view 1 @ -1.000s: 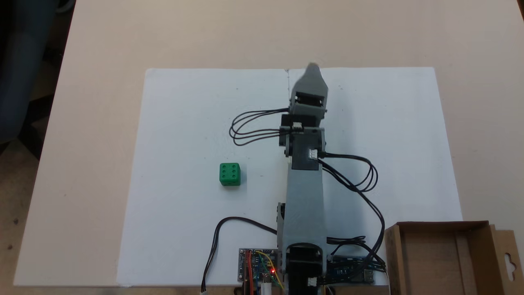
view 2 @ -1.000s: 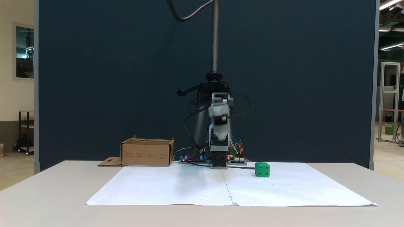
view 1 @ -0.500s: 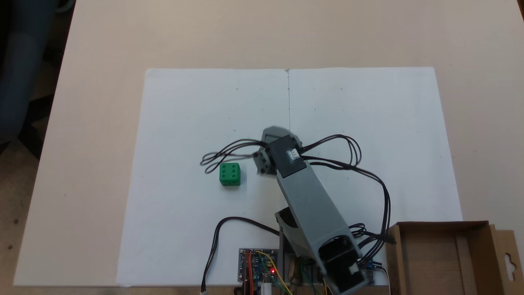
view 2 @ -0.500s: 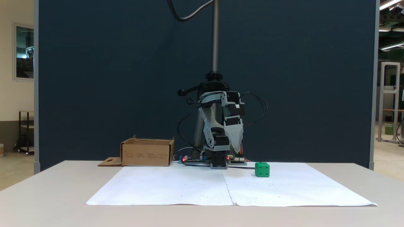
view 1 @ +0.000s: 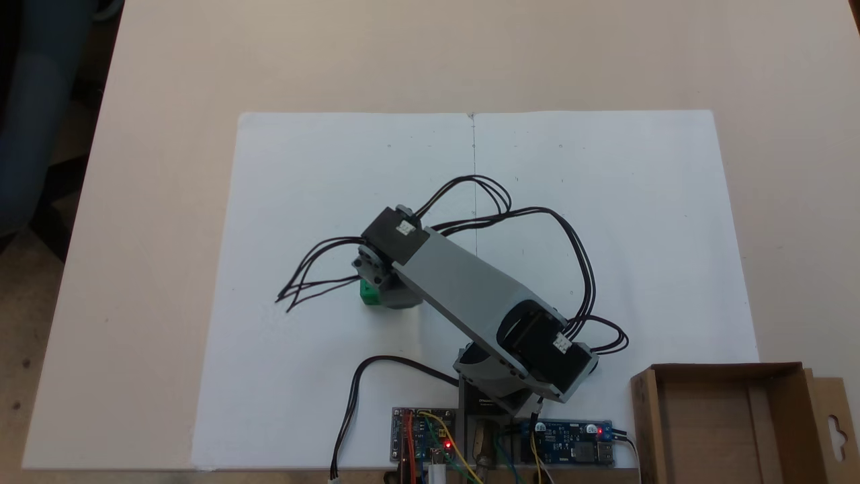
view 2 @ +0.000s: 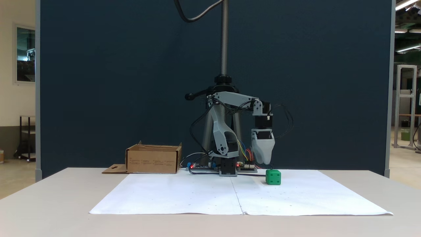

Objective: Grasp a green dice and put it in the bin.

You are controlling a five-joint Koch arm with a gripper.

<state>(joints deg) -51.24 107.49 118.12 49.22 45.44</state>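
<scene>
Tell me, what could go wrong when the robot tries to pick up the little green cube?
The gripper hangs just above the green dice, a bit toward its left edge in the front fixed view. If it drops off-centre, a finger might land on top and knock the dice away instead of straddling it. From above, the arm hides most of the dice, so the line-up is hard to check. The cardboard box sits on the far side of the base, so a weak grip could drop the dice during that long swing.
</scene>
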